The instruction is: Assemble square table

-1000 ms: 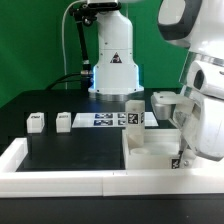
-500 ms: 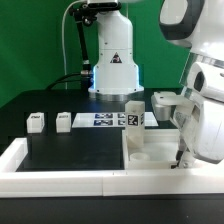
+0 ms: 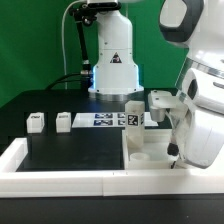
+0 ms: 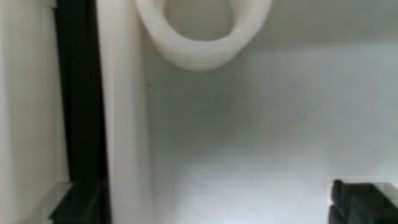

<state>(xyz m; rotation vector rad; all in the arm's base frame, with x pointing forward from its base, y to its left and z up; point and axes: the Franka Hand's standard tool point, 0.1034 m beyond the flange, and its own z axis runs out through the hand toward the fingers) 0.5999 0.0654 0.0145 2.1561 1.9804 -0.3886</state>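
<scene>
The square table's white slab [image 3: 148, 150] lies on the black surface at the exterior view's right. The wrist view shows its flat white face [image 4: 267, 130], a raised wall [image 4: 118, 120] and a round socket rim [image 4: 196, 35]. My gripper [image 4: 222, 205] hangs close over the slab's near right corner, open, with one dark fingertip [image 4: 363, 200] over the face and the other beyond the wall. In the exterior view the arm hides most of it [image 3: 177, 153]. Two white legs [image 3: 36, 122] [image 3: 63, 121] stand at the left. One more [image 3: 134, 113] [image 3: 160, 100] sits by the slab's far edge.
The marker board [image 3: 104, 120] lies flat between the left legs and the slab. A long white rim [image 3: 60, 176] borders the black surface at the front and left. The arm's base [image 3: 112, 60] stands at the back.
The arm has shifted slightly toward the exterior view's left and the gripper has lowered a little. The slab and legs have not moved.
</scene>
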